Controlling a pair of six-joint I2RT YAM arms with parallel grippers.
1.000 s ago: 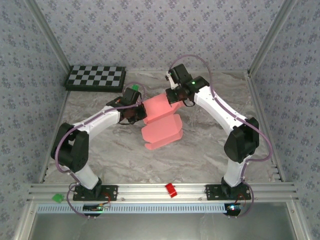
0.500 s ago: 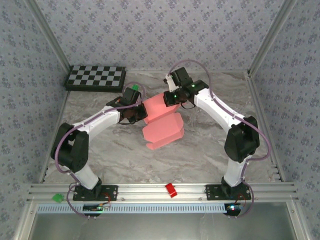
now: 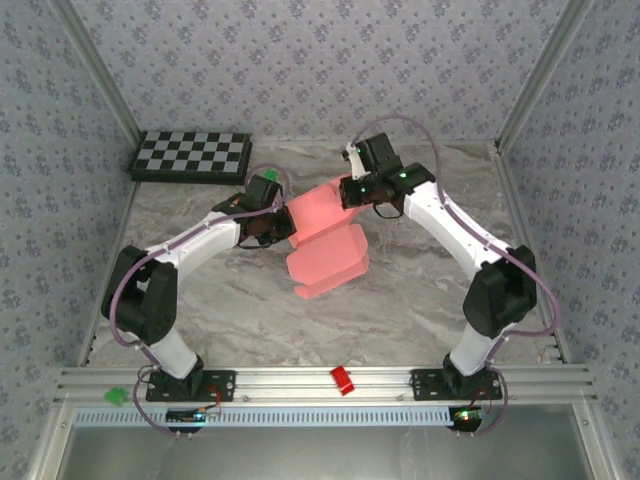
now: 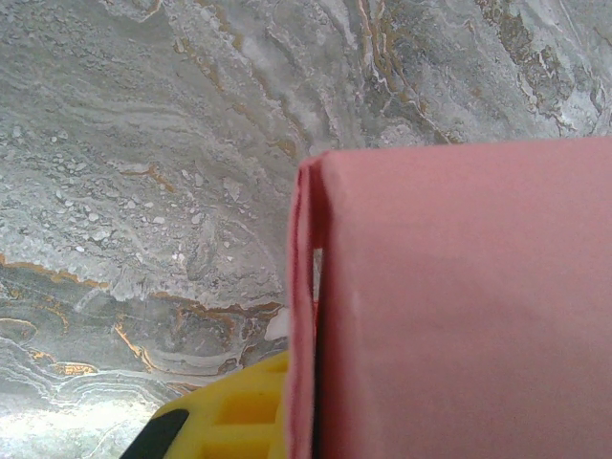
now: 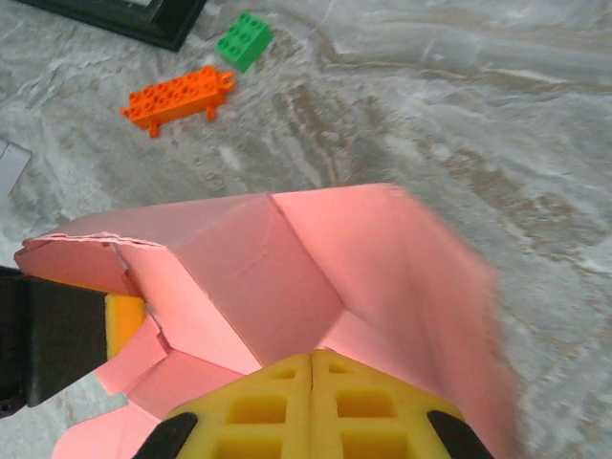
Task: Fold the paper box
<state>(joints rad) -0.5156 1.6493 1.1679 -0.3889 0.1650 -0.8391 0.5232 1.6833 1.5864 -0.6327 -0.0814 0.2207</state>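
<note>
The table (image 3: 240,320) in front of the paper box (image 3: 325,255) lies open; a checkerboard (image 3: 192,156) fills its far-left corner.

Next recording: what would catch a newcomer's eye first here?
The pink paper box, partly folded in the middle of the table, with the left gripper shut on its far part and the right gripper shut on nothing, right at the box. After that, the black-and-white checkerboard at the far left corner and a small red block on the near rail.

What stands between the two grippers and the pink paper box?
Nothing visible does. The left gripper is shut on an edge of the paper box, and the right gripper, also shut, is right at its raised panel.
</note>
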